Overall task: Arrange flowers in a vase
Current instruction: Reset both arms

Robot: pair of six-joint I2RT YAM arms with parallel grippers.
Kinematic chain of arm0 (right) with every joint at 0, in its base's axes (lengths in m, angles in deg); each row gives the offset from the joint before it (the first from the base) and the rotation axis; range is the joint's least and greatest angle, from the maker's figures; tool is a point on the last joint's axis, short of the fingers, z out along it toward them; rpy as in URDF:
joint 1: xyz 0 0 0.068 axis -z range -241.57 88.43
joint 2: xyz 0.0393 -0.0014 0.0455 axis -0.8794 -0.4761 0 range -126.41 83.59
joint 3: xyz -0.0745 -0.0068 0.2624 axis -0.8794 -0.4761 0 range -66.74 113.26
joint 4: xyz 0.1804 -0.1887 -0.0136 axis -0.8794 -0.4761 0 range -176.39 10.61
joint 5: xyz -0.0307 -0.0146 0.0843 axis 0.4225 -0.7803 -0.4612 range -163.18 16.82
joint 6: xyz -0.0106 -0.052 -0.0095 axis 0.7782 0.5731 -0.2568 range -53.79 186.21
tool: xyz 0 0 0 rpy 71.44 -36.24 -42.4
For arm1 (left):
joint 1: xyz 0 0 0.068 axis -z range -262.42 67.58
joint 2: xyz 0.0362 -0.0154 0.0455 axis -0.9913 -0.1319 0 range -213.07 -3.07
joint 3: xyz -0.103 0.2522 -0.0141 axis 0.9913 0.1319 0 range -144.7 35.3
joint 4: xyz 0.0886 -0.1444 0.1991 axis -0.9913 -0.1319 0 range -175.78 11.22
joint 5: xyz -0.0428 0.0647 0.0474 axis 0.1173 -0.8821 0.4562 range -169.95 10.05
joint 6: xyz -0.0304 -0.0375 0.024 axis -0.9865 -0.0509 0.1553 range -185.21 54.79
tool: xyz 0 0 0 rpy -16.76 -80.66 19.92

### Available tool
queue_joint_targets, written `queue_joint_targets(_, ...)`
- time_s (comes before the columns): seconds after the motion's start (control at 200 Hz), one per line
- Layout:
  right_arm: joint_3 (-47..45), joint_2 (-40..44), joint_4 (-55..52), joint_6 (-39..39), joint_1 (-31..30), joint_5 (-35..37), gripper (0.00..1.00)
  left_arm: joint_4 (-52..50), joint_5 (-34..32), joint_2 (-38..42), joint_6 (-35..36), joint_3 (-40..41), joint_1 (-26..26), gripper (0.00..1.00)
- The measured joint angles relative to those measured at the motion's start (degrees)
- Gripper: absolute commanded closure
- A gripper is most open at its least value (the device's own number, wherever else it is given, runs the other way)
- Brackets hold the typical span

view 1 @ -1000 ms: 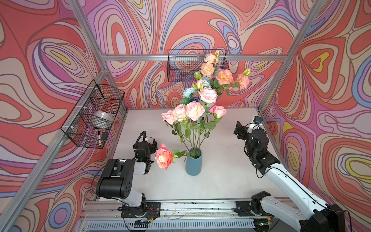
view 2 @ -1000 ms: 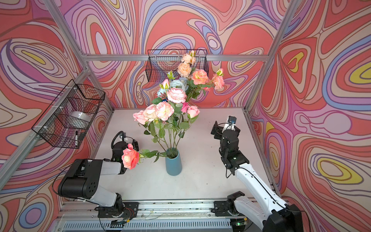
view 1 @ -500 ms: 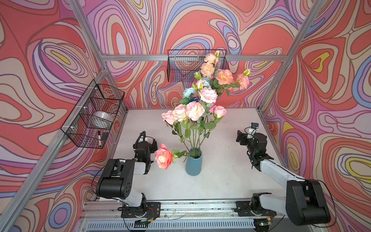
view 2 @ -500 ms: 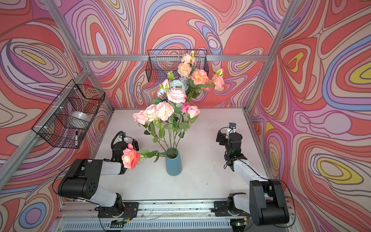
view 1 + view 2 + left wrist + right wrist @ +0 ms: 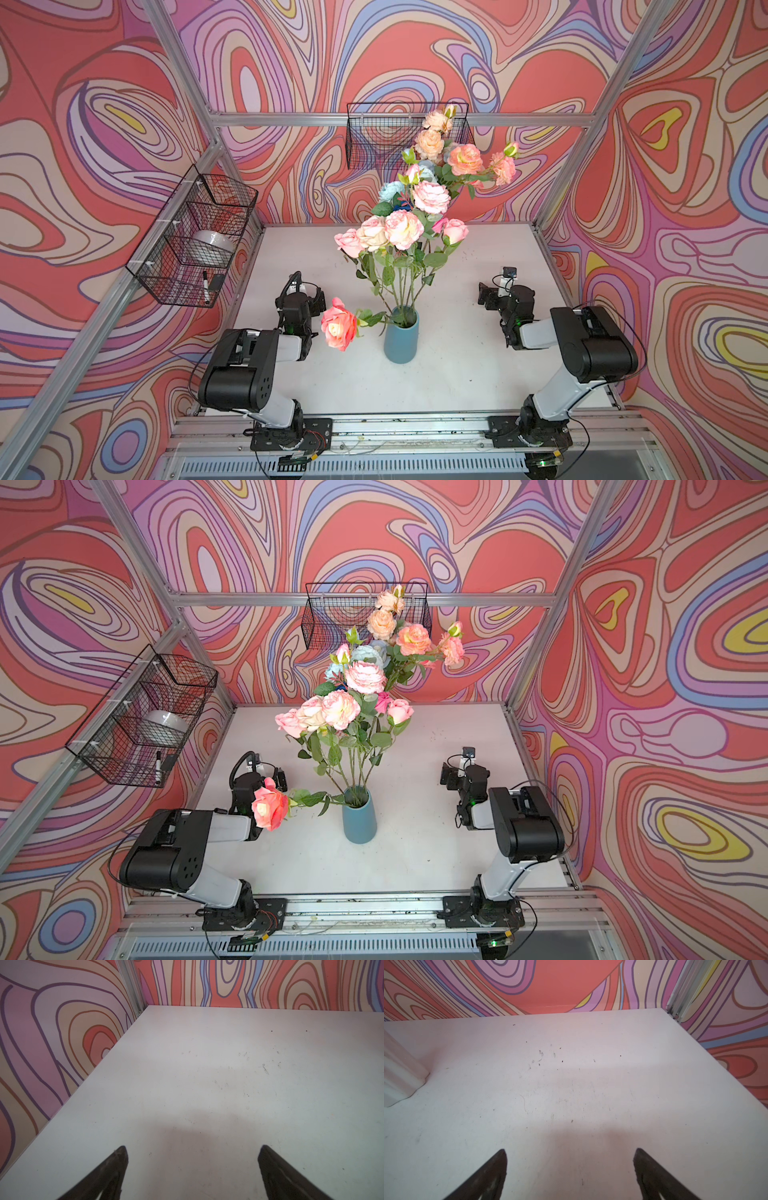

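Flowers (image 5: 401,232) fill the blue vase (image 5: 401,340) at frame centre, stems near upright, save one peach rose (image 5: 338,328) sagging sideways toward lower left, just beside the left gripper (image 5: 300,299). Right gripper (image 5: 492,296) sits well apart at right. Both stand spread and empty; straightening that stem likely falls to the left arm.

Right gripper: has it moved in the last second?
Yes. Judged against the blue vase, which stays put, the right gripper has drawn back toward the front rail, while the right arm folded up. Its jaws stand open.
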Motion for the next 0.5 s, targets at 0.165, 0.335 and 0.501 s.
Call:
queue_joint_targets(0.165, 1.1, 0.0, 1.3, -0.2, 0.3, 1.0, 0.02, 0.0, 0.0, 0.0, 0.0, 0.0, 0.0, 0.00)
queue_joint_targets(0.335, 1.2, 0.0, 1.8, -0.2, 0.3, 1.9, 0.02, 0.0, 0.0, 0.0, 0.0, 0.0, 0.0, 0.00)
queue_joint_targets(0.501, 1.2, 0.0, 1.9, -0.2, 0.3, 2.4, 0.02, 0.0, 0.0, 0.0, 0.0, 0.0, 0.0, 0.00)
